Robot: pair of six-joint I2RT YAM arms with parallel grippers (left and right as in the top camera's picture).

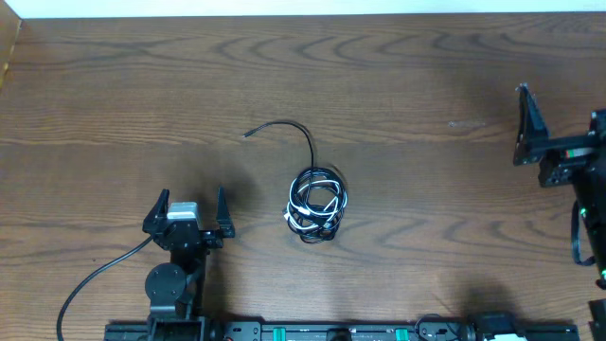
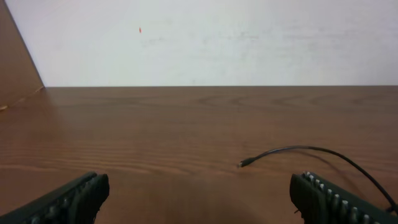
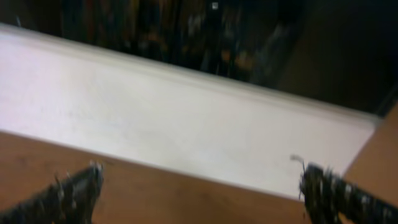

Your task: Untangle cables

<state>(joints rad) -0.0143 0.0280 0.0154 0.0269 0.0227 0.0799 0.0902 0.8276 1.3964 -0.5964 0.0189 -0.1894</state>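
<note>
The cables lie in a tangled coil of black and white cords at the table's middle. One black cord arcs from the coil up and left, ending in a small plug. That plug end also shows in the left wrist view. My left gripper is open and empty, above the table left of the coil. My right gripper is open and empty at the far right edge, well away from the cables. The right wrist view shows only table and wall between its open fingers.
A white wall runs along the table's far edge. A wooden side panel stands at the far left. The arm bases and a black rail sit along the near edge.
</note>
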